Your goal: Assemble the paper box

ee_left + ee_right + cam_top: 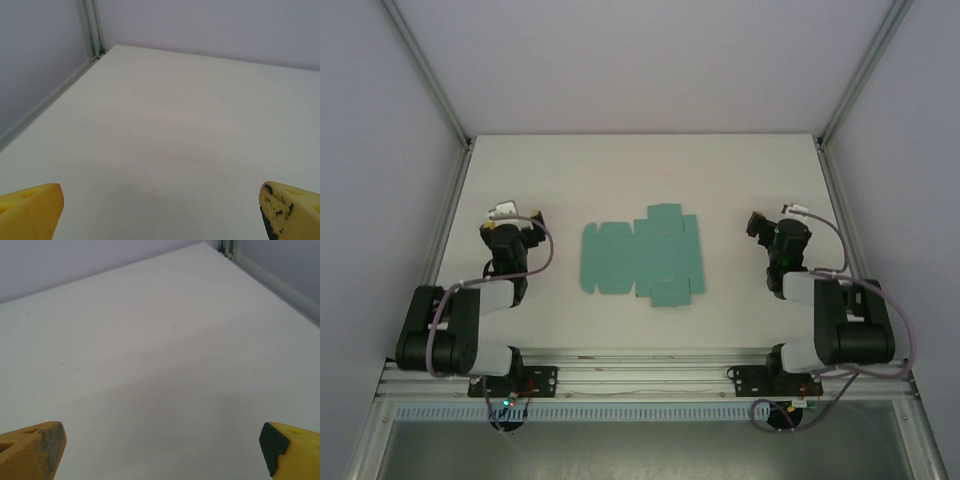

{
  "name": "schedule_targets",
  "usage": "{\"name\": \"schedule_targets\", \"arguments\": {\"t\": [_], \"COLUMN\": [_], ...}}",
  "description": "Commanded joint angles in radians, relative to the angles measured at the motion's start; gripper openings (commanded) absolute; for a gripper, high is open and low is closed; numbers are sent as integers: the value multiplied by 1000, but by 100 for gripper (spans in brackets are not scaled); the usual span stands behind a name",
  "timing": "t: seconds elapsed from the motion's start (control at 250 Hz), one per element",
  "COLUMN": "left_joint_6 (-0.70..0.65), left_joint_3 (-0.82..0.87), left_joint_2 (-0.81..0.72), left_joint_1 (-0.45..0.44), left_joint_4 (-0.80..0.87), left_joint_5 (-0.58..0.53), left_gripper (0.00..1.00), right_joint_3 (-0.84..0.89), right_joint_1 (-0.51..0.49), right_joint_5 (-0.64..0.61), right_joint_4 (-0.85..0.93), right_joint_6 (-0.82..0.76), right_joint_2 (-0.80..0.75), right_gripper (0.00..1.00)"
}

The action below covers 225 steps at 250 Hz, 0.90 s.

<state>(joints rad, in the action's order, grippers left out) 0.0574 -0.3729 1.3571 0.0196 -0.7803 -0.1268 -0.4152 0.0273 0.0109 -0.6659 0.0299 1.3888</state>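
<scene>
The paper box [642, 257] is a flat teal-green die-cut sheet with tabs and flaps, lying in the middle of the white table [640, 170]. My left gripper [526, 219] rests to the left of the sheet, apart from it. My right gripper [757, 224] rests to the sheet's right, also apart. In the left wrist view my left gripper [162, 212] is open, its yellow fingertips [31, 210] wide apart over bare table. The right wrist view has my right gripper [162, 452] open as well, with its yellow fingertips [32, 447] at both lower corners and nothing between them.
Pale enclosure walls with metal corner posts [430, 70] close in the table on the left, back and right. A metal rail [640, 375] carrying both arm bases runs along the near edge. The table's far left corner [97, 52] and far right corner [227, 250] are in view.
</scene>
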Motion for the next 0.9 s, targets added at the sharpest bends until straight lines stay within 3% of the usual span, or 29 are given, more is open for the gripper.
{"name": "schedule_targets", "arguments": {"t": [0.0,0.14,0.316,0.392,0.612,0.72,0.895], "left_joint_6": [58,165,300,339,385,386,370], "left_joint_3": [-108,-204,-240,-250,-287,-300,-305], "left_joint_2": [-95,-163,-197,-188,-86,-28,30], "left_joint_1": [-6,-40,-125,-170,-232,-237,-238], "left_joint_4": [287,524,678,734,816,827,832], "left_joint_5": [36,150,323,331,417,430,454], "left_gripper": [100,100,100,100,100,100,100], "right_joint_3": [-71,-171,-307,-331,-390,-431,-442], "right_joint_1": [-11,-96,-225,-316,-495,-539,-534], "right_joint_5": [-39,-75,-6,21,206,270,217], "right_joint_4": [173,446,768,823,848,832,816], "right_joint_6": [32,54,195,238,409,426,472], "right_joint_2": [-136,-281,-329,-319,-86,55,190], "right_gripper": [100,99,89,83,51,45,41]}}
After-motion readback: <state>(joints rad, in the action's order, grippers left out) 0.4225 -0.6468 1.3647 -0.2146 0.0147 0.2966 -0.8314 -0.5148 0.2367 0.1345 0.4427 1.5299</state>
